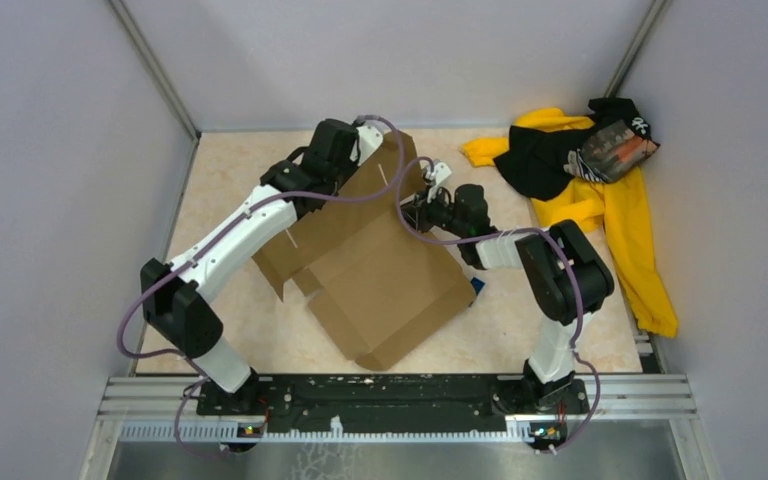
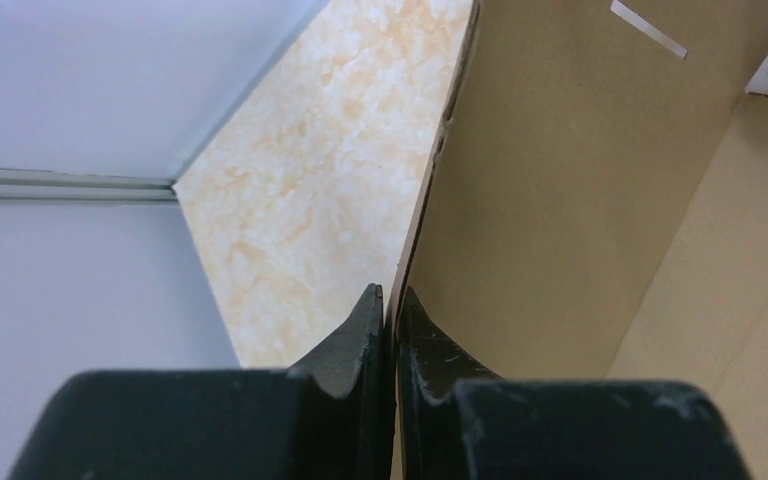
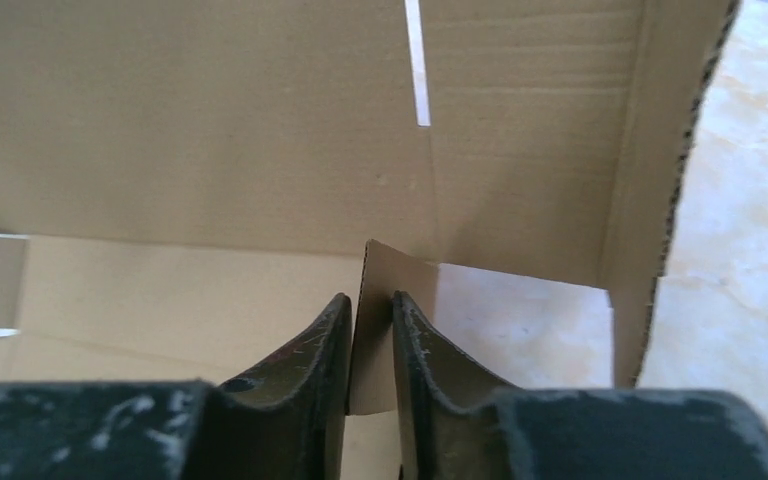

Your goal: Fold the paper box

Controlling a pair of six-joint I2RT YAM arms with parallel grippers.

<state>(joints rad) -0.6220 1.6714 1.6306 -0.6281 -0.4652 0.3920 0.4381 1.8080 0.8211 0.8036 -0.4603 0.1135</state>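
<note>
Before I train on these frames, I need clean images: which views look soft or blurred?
Top external: evenly lit, sharp, no glare on the paper box. Left wrist: near fingers soft, cardboard crisper. Right wrist: fingers blurred, box wall clearer.

The paper box (image 1: 380, 270) lies in the middle of the table (image 1: 250, 340). The cloth pile (image 1: 600, 190) lies well apart at its 2 o'clock, the small block (image 1: 477, 286) just beside at 3 o'clock.
</note>
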